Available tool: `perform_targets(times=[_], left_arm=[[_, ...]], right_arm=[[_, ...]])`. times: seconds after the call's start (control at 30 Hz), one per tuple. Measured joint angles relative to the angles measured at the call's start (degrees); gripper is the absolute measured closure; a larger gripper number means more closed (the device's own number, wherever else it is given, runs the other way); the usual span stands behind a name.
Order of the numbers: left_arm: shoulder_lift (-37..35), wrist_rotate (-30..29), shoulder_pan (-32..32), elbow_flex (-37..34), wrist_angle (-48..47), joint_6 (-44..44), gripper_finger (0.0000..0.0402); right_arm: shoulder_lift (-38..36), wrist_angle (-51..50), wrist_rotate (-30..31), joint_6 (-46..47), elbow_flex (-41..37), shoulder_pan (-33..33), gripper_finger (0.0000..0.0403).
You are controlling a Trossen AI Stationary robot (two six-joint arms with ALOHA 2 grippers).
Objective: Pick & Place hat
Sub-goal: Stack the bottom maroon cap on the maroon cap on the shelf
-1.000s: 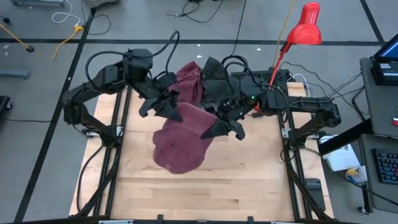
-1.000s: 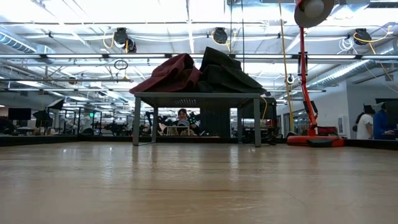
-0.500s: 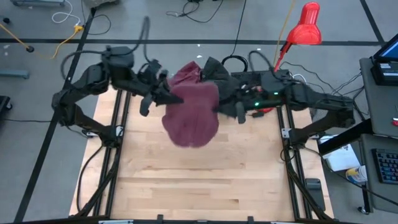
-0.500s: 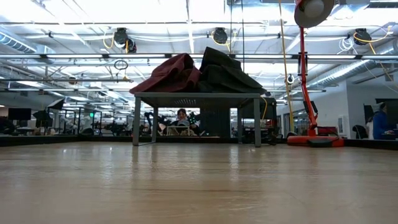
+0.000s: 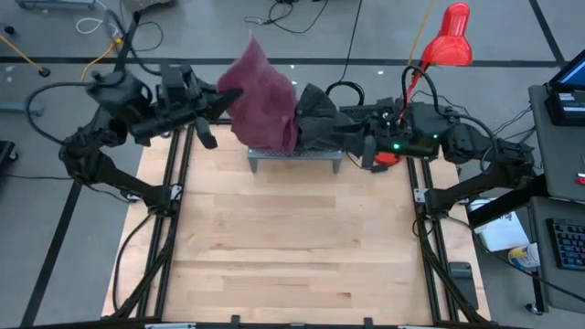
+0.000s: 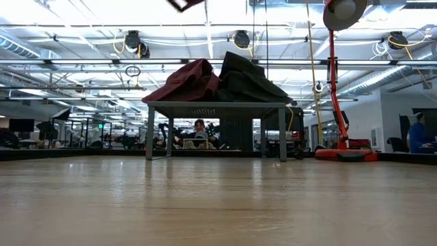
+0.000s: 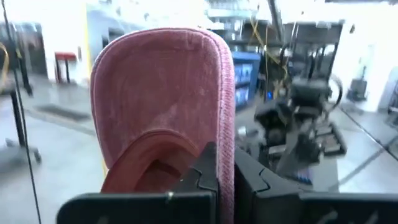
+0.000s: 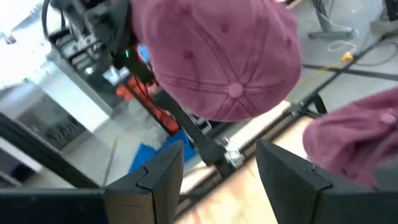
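Observation:
A maroon hat (image 5: 260, 91) hangs high over the far left of the table, with my left gripper (image 5: 222, 97) shut on it. Its crown and top button (image 8: 235, 90) fill the right wrist view, and one tip of it (image 6: 186, 3) shows at the top of the low view. My right gripper (image 8: 217, 168) stands open and holds nothing, beside the grey rack (image 5: 294, 157) at the far middle. On that rack lie another maroon hat (image 6: 188, 80) and a dark hat (image 6: 249, 76). My left gripper pinches the hat's stitched edge (image 7: 227, 140) between its two shut fingers (image 7: 205, 171). The fingers come at it about level, from the table's left. The hat is lifted clear of the table and the rack and stands up past the fingertips.
A red lamp (image 5: 445, 41) stands at the far right, behind my right arm. The wooden table top (image 5: 292, 247) lies bare in front of the rack. Cables and metal frame rails run along both sides of the table.
My right gripper has opened, let go of the maroon hat and drawn back toward the table's far right. My left gripper has shut on the hat and carried it up and toward the far left, so the hat now hangs by the rack instead of over mid-table.

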Motion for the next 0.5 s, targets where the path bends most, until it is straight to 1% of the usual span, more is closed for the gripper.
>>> perform_targets(times=[0.1, 0.23, 0.33, 0.5], left_arm=[[0.0, -3.7, -2.1, 0.0, 4.1, 3.6, 0.0394], [0.0, -10.0, -4.9, -1.4, 9.9, 7.7, 0.0394], [-0.3, -15.1, -7.3, -5.3, 17.3, 11.2, 0.0394], [-1.1, -19.0, -10.4, -14.1, 30.3, 16.8, 0.0394]], right_arm=[[0.0, 6.8, 1.4, 0.4, -2.7, -0.4, 0.0211], [-0.2, 16.4, 1.3, 2.3, -6.6, -1.7, 0.0209], [-0.3, 21.7, 1.2, 5.9, -9.3, -2.8, 0.0209], [-0.2, 25.7, 1.2, 9.0, -12.8, -4.4, 0.0207]])
